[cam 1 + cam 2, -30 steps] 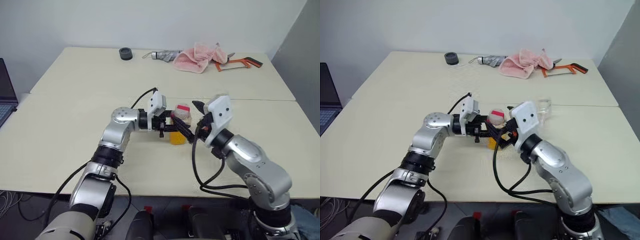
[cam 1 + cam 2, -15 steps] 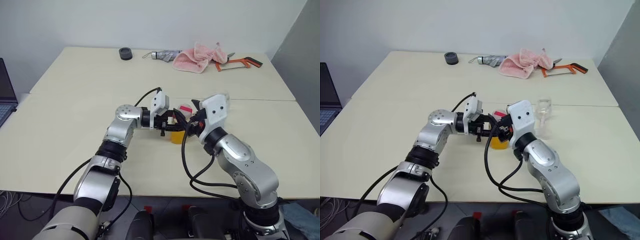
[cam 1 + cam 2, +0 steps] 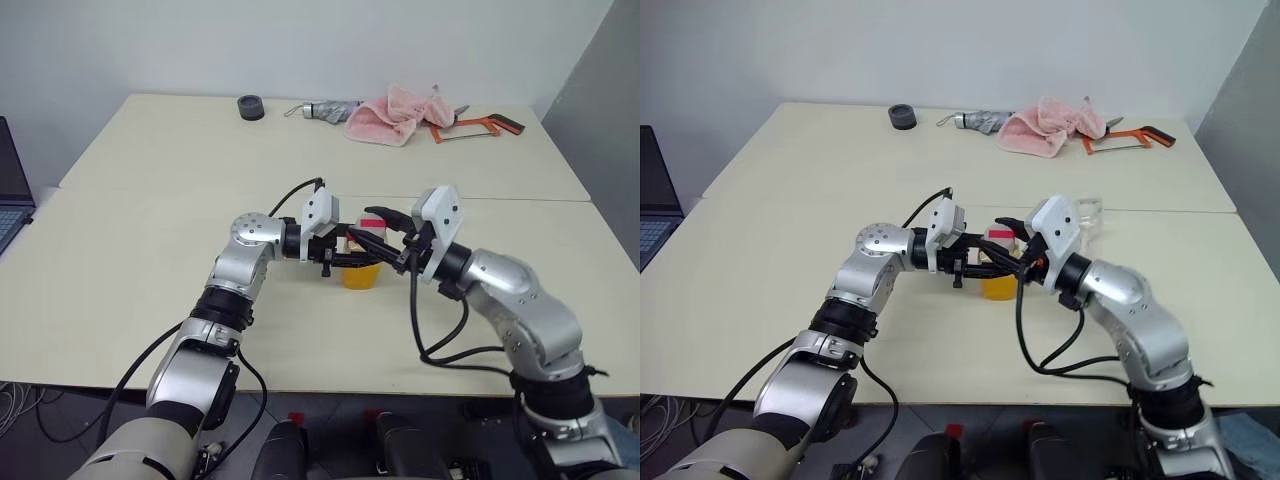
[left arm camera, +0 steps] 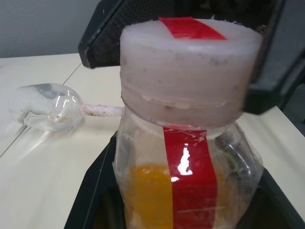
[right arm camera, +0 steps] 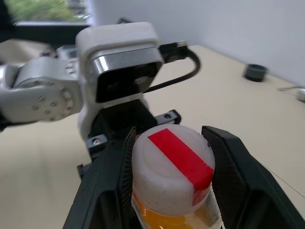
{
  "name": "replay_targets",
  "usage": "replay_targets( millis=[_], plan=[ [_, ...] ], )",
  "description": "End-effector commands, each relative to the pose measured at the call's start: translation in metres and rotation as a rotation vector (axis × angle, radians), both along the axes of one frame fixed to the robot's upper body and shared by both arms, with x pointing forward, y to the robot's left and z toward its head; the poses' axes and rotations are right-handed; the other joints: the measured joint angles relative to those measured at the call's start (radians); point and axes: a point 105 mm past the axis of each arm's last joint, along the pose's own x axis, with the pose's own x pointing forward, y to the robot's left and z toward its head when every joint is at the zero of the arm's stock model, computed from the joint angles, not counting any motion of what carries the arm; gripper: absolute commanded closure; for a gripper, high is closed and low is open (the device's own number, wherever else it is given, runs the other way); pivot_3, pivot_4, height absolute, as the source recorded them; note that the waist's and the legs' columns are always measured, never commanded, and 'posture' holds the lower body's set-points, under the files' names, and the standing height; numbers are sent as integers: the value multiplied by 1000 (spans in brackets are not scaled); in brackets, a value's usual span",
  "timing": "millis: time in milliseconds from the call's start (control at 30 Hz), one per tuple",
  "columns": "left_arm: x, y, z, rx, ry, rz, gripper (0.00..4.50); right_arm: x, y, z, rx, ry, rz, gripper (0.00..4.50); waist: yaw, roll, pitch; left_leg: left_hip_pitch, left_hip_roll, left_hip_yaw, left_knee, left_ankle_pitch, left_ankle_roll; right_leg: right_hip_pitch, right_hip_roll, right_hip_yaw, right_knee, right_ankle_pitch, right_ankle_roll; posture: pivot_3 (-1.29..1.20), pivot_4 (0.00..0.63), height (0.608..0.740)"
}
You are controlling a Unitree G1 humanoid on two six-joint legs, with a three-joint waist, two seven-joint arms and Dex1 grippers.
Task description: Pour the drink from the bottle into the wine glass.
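While capped, bottle (red-striped) holds orange.

i log these colours: bottle clear, with a vertical red strip; its cap white with a red band; the drink orange-yellow; wine glass clear; both grippers' fingers black on silver-and-white arms; table cream; cloth pink; saw orange and black.
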Motion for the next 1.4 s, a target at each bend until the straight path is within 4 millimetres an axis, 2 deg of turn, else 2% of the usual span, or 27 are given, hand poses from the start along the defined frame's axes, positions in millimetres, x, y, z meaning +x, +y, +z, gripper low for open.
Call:
replay_targets(
  millis=[33, 100, 167, 267, 333, 367, 400, 467, 533, 700, 833, 1067, 1167, 1300, 1400],
  plan=[
    [-2, -1, 18, -39, -57, 3, 2679, 6, -7, 0, -60, 34, 124, 2627, 1, 0, 0, 0, 0, -1, 0, 0, 0, 0, 0, -1, 0, 0, 0, 0, 150, 740],
    [-2, -1, 18, -44, -58, 12, 2679, 5, -13, 0, -59, 74, 153, 2627, 2, 0, 0, 0, 1, -1, 0, 0, 0, 0, 0, -1, 0, 0, 0, 0, 150, 740],
    [-2, -1, 18, -49, -57, 27, 2679, 8, -18, 5, -8, 63, 98, 2627, 3, 0, 0, -1, 0, -1, -1, 0, 0, 0, 0, -1, -1, 0, -1, 0, 150, 740],
    [-1, 0, 17, -52, -53, 50, 2680, 2, -29, 14, 70, 6, -16, 1660, 7, 0, 0, -2, 1, -2, -1, 0, 0, 0, -2, -1, -2, 0, -1, 0, 150, 740],
    [0, 0, 16, -54, -49, 60, 2680, -10, -30, 19, 107, -21, -70, 942, 7, 1, 0, -2, 1, -1, 0, 0, 0, 0, -3, 0, -1, 0, 0, 0, 150, 740],
    [0, 0, 16, -56, -46, 64, 2680, -18, -28, 20, 124, -27, -99, 667, 7, 1, 0, -3, 1, -1, 0, 0, 0, 0, -4, 0, -1, 0, 0, 0, 150, 740],
    [0, 0, 15, -58, -42, 67, 2680, -24, -25, 20, 139, -35, -131, 633, 7, 1, 1, -2, 1, -2, 0, 0, 0, 0, -4, 0, -1, 0, 0, 0, 150, 740],
    [0, -1, 14, -62, -33, 69, 2680, -37, -15, 15, 158, -25, -183, 633, 6, 1, 0, -2, 1, -2, 0, 0, 0, 0, -3, 0, 0, 0, 0, 0, 150, 740],
    [1, -3, 13, -63, -27, 66, 2680, -39, -8, 8, 172, -27, -273, 633, 5, 1, 0, -2, 1, -2, 0, 0, 0, 0, -2, -1, 0, 0, 0, 0, 150, 740],
    [1, -8, 11, -52, -24, 44, 2680, -24, 1, 9, 247, -47, -496, 633, 2, 1, 1, 0, 0, -1, 1, 1, -1, 0, 0, 1, 4, -1, 0, 0, 150, 740],
    [1, -10, 11, -48, -25, 34, 2680, -17, 10, 6, 253, -48, -542, 633, 2, 1, 1, 0, 0, -1, 1, 1, -1, 0, 0, 1, 4, -1, 0, 0, 150, 740],
    [1, -12, 12, -48, -29, 28, 2680, -10, 10, 6, 282, -55, -585, 633, 3, 1, 1, 0, 0, -1, 1, 1, -1, 0, 0, 1, 4, -1, 0, 0, 150, 740],
    [2, -11, 12, -50, -29, 31, 2680, -12, 12, 7, 298, -59, -568, 1251, 3, 1, 1, 0, 0, -1, 1, 1, -1, 0, 0, 1, 4, -1, 0, 0, 150, 740],
    [3, -10, 11, -50, -29, 36, 2680, -17, 15, 8, 315, -54, -529, 2568, 2, 1, 1, 0, 0, -1, 1, 1, -1, 0, 0, 1, 4, -1, 0, 0, 150, 740],
    [3, -9, 11, -51, -27, 39, 2680, -20, 19, 5, 321, -40, -483, 2567, 2, 1, 1, 0, 0, -1, 1, 1, -1, 0, 0, 1, 4, -1, 0, 0, 150, 740]
  ],
)
